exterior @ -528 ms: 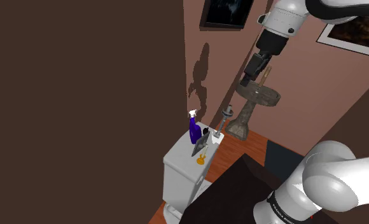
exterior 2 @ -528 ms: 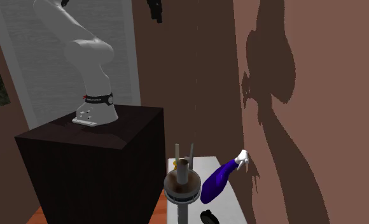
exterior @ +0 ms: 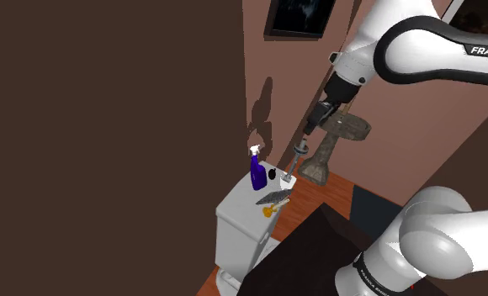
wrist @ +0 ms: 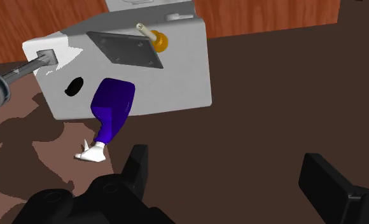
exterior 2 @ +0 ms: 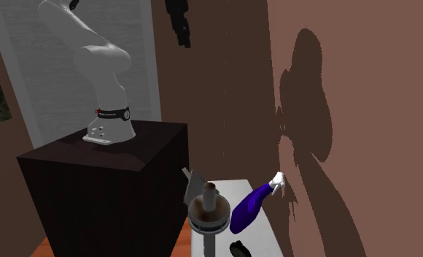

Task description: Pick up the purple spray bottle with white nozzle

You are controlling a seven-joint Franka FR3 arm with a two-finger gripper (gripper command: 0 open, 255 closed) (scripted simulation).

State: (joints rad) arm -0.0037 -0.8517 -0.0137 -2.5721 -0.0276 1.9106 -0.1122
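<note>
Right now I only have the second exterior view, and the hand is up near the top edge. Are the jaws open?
Observer: Yes. In the wrist view the gripper has its jaws wide apart, with nothing between them.
Operator: Lined up on the bottle?
Observer: Not quite. In the wrist view the purple bottle and its white nozzle sit ahead of one finger, not in the gap between the two.
</note>
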